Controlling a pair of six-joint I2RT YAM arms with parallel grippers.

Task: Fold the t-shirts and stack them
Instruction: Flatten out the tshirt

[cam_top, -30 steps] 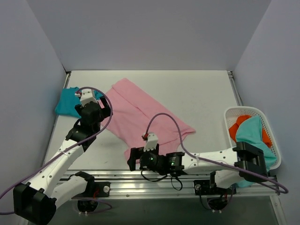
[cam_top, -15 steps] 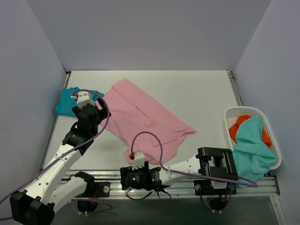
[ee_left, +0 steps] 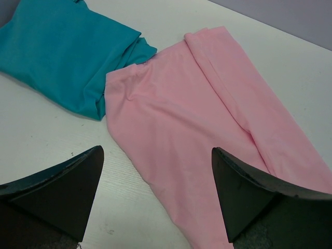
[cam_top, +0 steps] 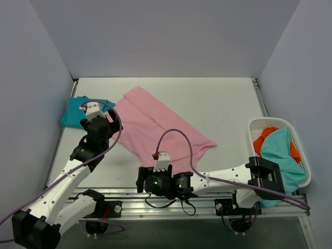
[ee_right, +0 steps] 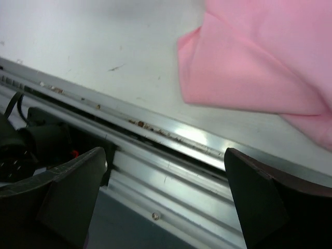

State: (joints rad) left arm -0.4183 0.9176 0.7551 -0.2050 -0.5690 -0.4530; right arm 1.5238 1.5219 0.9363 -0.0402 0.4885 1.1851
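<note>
Found the pink t-shirt point(cam_top: 155, 129) lying flat and slantwise in the middle of the table point(cam_top: 228, 104), folded in along its length, near corner close to the front edge. Found a teal t-shirt point(cam_top: 75, 111) already folded at the far left, touching or all but touching the pink one's left corner. Held the left gripper point(ee_left: 155, 176) above that meeting place, fingers spread wide with nothing between them. Held the right gripper point(ee_right: 166, 187) low by the pink tee's near corner, likewise spread and empty, looking as much at the aluminium rail point(ee_right: 171, 150) as at cloth.

Risked striking the rail or closing on air if brought down from that pose. Risked pinching only the top layer of the doubled corner and pulling the fold apart. Risked, on the left, catching teal cloth along with pink.

Learned only from the top view of the white basket point(cam_top: 306, 155) at the right, holding a teal garment point(cam_top: 280, 150) and an orange garment point(cam_top: 262, 136). Learned only from the right wrist view of the corner's doubled layers, and from the left wrist view of the lengthwise crease.
</note>
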